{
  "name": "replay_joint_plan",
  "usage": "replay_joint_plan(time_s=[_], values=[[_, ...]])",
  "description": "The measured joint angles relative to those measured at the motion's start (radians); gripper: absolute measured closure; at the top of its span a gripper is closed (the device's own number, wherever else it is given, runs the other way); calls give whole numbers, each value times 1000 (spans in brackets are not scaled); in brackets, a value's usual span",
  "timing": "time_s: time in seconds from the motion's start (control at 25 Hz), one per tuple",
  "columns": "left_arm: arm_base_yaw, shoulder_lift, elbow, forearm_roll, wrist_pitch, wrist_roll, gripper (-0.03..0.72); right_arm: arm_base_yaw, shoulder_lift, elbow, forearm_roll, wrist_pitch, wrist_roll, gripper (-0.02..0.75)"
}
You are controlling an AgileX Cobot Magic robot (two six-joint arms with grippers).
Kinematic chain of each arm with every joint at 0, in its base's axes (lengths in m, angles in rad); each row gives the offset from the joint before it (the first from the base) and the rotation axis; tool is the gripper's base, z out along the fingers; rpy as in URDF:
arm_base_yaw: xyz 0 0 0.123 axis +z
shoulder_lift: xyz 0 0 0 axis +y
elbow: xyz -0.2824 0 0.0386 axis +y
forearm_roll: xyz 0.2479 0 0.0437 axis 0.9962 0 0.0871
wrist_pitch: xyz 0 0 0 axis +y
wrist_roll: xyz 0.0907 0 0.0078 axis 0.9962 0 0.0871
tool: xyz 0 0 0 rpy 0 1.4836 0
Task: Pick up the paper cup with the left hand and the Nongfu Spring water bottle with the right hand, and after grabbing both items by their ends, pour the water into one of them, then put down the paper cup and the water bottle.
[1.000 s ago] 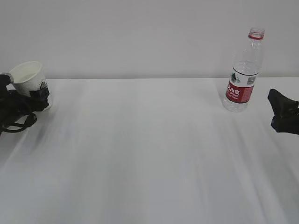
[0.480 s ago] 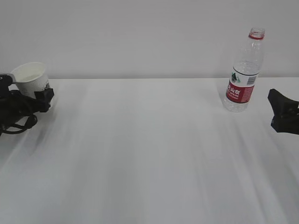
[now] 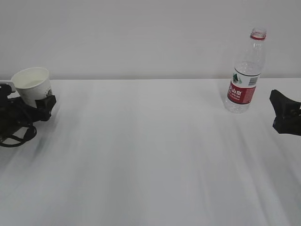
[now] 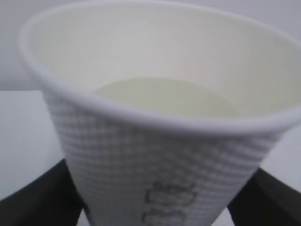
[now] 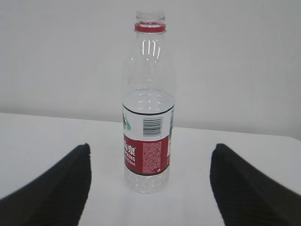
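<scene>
Paper cup (image 4: 155, 155): white, dimpled, cream inside, between spread left hand (image 3: 28, 109) fingers; right hand (image 5: 150, 188) released, bottle (image 5: 148, 117) ahead.

The paper cup (image 3: 33, 85) was seen at the far left of the tabletop (image 3: 150, 155), white with a dimpled wall, a rolled rim and a cream inside, tilted slightly. Some pale liquid could be made out in its bottom from the left wrist view (image 4: 164, 96). The Nongfu Spring water bottle (image 3: 246, 70) stood upright and uncapped at the far right, clear and slim, with a red label, a red neck ring, and water in its lower part.
</scene>
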Motion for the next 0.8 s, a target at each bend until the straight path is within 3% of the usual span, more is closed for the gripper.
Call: replay_joint_plan(time_s=[0.8], values=[[0, 0, 74, -2, -5, 106, 29, 0, 0, 0, -28, 0, 0, 146]])
